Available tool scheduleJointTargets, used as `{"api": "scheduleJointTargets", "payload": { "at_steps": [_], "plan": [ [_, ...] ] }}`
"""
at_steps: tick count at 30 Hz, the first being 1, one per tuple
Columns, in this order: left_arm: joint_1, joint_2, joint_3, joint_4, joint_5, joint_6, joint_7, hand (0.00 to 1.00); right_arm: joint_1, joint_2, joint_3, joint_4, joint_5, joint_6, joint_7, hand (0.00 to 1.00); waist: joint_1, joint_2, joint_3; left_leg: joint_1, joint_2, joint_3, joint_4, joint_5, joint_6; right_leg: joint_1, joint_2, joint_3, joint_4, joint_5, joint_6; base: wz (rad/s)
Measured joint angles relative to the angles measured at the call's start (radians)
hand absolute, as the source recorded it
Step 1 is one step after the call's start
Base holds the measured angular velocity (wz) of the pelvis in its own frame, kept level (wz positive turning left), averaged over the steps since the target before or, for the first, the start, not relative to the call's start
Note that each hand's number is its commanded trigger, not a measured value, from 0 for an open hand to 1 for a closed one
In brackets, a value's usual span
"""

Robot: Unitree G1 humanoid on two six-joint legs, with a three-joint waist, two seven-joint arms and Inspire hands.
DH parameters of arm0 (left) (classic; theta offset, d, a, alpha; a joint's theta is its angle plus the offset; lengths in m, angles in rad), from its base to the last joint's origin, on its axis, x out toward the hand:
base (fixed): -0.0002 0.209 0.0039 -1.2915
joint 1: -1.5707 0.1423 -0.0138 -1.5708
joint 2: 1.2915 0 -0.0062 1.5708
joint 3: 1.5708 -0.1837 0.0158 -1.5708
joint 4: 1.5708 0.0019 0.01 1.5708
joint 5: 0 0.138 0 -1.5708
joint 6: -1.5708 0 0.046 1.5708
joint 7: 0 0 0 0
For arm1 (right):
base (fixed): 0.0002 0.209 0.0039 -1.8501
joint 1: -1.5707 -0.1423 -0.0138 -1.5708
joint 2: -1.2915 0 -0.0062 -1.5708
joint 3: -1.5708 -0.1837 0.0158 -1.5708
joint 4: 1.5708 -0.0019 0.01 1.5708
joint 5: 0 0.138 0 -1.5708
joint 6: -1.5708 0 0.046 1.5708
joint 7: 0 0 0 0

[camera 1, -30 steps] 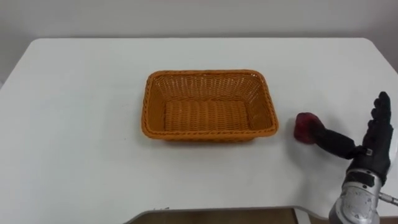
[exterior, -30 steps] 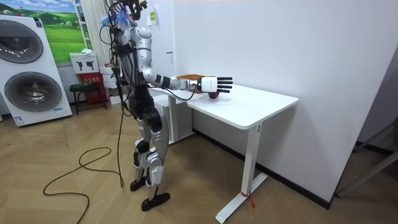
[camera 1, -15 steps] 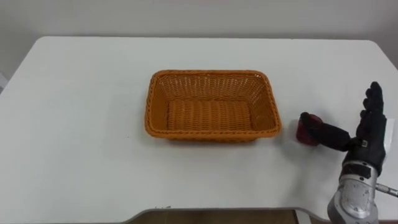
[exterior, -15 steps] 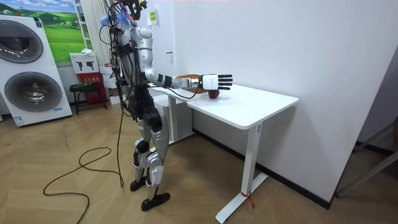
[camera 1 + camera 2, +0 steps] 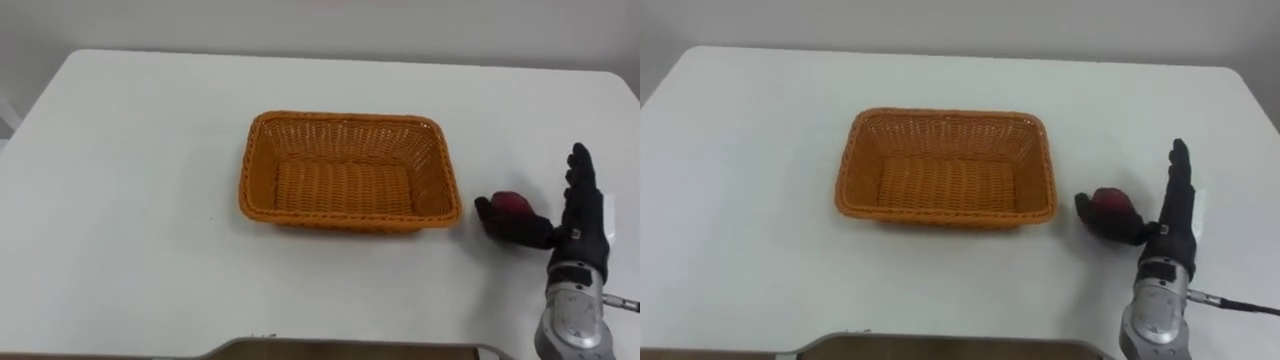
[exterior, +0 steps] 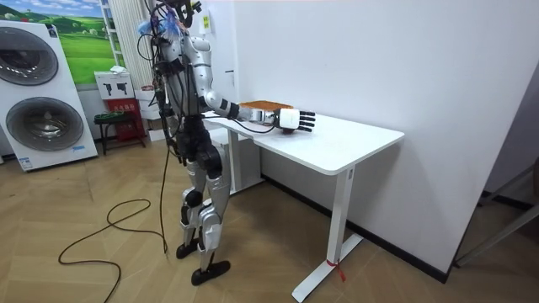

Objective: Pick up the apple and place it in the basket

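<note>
Robot position: The robot stood upright at the end of the table (image 5: pixel 120 200) on the room view's left, with its right arm stretched out over the top.
Basket: The wicker basket (image 5: pixel 345 117) sat near the middle of the table and was empty.
Apple: The red apple (image 5: pixel 512 203) rested on the table top between the basket's right wall and the table's right edge, apart from the basket.
Right hand: The right hand (image 5: pixel 582 215) stood just to the right of the apple, toward the table's right edge. Its fingers were straight and pointed away from the robot. The thumb reached across the apple's near side and appeared to touch it. No grasp was closed.
Task progress: The approach looked complete. The apple was neither gripped nor lifted.
Remaining steps: The fingers had to close around the apple, lift it, carry it left over the basket rim and release it inside, judging that the basket was the target.
</note>
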Motion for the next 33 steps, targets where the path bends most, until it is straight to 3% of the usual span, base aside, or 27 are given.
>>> {"api": "scheduleJointTargets", "payload": {
  "at_steps": [7, 8, 9, 10, 11, 12, 23, 33],
  "plan": [
    [0.009, 0.006, -0.001, -0.027, 0.0, -0.003, -0.007, 0.0, -0.02, -0.011, 0.017, 0.078, -0.032, 0.001, 0.061, 0.0, 0.001, -0.011, 0.0015, 0.011, -0.001, -0.008, 0.0, 0.0, 0.0, 0.012, 0.0, -0.003, -0.001, 0.0, 0.0, 0.02],
    [0.01, 0.007, -0.001, -0.027, 0.0, -0.003, -0.006, 0.0, -0.026, -0.013, 0.023, 0.089, -0.035, 0.002, 0.063, 0.09, 0.001, -0.014, 0.0022, 0.015, -0.001, -0.008, 0.0, 0.0, 0.0, 0.016, 0.0, -0.003, -0.001, 0.0, 0.0, 0.0],
    [0.01, 0.008, -0.001, -0.027, 0.0, -0.003, -0.006, 0.0, -0.028, -0.015, 0.026, 0.097, -0.036, 0.002, 0.066, 0.26, 0.001, -0.015, 0.0028, 0.016, -0.002, -0.008, 0.0, 0.0, 0.0, 0.018, -0.001, -0.003, -0.001, 0.0, 0.0, 0.0],
    [0.011, 0.008, -0.001, -0.028, 0.0, -0.003, -0.006, 0.0, -0.033, -0.017, 0.029, 0.11, -0.049, 0.002, 0.071, 0.58, 0.001, -0.017, 0.0029, 0.016, -0.002, -0.008, 0.0, 0.0, 0.0, 0.02, -0.001, -0.004, 0.0, 0.0, 0.0, 0.0],
    [0.014, 0.008, -0.001, -0.03, 0.0, -0.004, -0.006, 0.0, -0.035, -0.02, 0.029, 0.118, -0.059, 0.002, 0.077, 0.7, 0.001, -0.019, 0.003, 0.016, -0.002, -0.01, 0.0, 0.0, 0.0, 0.022, -0.001, -0.006, 0.0, 0.0, 0.0, 0.0],
    [0.016, 0.008, -0.001, -0.032, 0.0, -0.004, -0.007, 0.0, -0.035, -0.02, 0.029, 0.121, -0.064, 0.002, 0.08, 1.0, 0.001, -0.019, 0.0031, 0.016, -0.003, -0.011, 0.001, 0.0, 0.0, 0.023, -0.002, -0.007, 0.0, 0.0, 0.0, 0.05],
    [0.032, 0.019, 0.0, -0.04, 0.0, -0.004, -0.013, 0.0, -0.047, -0.066, 0.009, 0.177, -0.077, -0.002, 0.079, 1.0, 0.001, -0.023, -0.0002, 0.023, -0.004, -0.023, 0.011, 0.0, 0.0, 0.041, -0.003, -0.018, 0.0, 0.001, 0.0, 0.03],
    [0.034, 0.019, 0.001, -0.04, 0.029, -0.004, -0.02, 0.0, -0.046, -0.062, 0.009, 0.194, -0.078, -0.007, 0.08, 1.0, 0.003, -0.024, -0.001, 0.032, -0.004, -0.022, 0.011, 0.0, 0.0, 0.049, -0.002, -0.018, 0.0, 0.001, 0.0, 0.0]
  ]
}}
